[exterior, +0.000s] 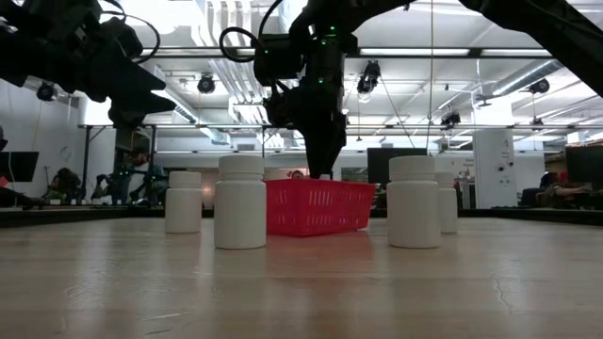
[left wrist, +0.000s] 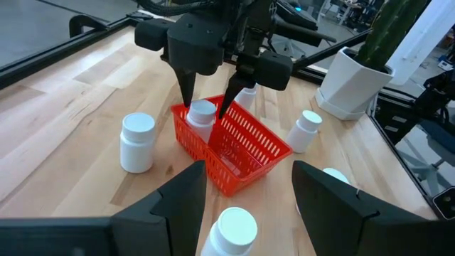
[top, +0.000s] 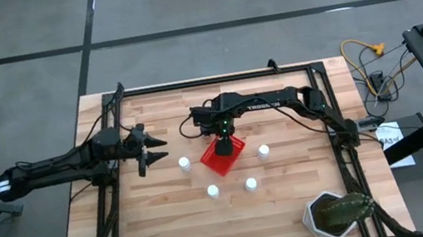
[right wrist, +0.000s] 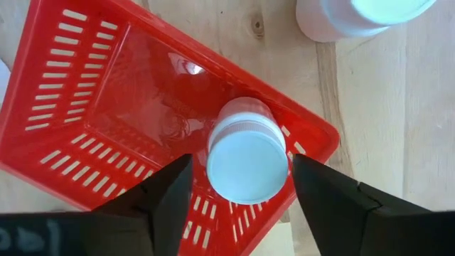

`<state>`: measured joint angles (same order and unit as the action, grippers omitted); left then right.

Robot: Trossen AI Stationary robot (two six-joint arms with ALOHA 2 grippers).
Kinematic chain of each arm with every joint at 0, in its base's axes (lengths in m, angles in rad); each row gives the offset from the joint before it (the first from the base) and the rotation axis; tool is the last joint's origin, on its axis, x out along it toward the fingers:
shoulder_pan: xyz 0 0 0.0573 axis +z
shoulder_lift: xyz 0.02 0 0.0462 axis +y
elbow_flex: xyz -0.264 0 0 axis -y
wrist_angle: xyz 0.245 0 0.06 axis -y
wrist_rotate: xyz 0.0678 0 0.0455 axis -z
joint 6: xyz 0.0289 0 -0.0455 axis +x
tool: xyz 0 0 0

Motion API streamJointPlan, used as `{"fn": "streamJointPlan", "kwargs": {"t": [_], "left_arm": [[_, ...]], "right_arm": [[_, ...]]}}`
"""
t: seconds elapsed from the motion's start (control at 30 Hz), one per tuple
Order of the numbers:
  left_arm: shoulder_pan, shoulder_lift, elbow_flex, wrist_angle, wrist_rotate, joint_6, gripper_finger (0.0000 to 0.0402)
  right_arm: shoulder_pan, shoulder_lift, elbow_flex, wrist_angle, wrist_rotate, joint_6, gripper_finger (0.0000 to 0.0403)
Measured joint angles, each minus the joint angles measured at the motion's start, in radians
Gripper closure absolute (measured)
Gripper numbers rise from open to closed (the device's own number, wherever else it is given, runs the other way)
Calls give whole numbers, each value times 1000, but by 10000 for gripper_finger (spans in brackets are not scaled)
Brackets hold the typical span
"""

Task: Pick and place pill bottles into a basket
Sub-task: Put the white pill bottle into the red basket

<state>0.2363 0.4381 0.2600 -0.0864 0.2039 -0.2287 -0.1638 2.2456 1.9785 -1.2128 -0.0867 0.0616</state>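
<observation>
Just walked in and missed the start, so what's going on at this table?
The robot is putting pill bottles into a red basket in the middle of the table. The right claw hangs right over the basket, fingers spread either side of one bottle standing upright in a corner of it. Five more bottles stand on the wood around the basket, such as one on the left arm's side. The left claw waits open above the table, off to that side.
</observation>
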Motion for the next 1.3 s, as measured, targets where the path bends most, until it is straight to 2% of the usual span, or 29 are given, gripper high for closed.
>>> {"fn": "streamJointPlan", "kwargs": {"t": [0.33,0.57,0.77,1.0,1.3], "left_arm": [[0,0,0,0,0,0,210],[0,0,0,0,0,0,210],[0,0,0,0,-1,0,210],[0,0,0,0,-3,0,210],[0,0,0,5,-3,0,210]], "right_arm": [[1,-3,0,-11,11,22,85],[4,-77,-1,-24,0,20,52],[4,-183,14,-94,0,21,51],[46,-286,-25,-91,1,27,59],[135,-375,-260,-47,4,120,71]]}}
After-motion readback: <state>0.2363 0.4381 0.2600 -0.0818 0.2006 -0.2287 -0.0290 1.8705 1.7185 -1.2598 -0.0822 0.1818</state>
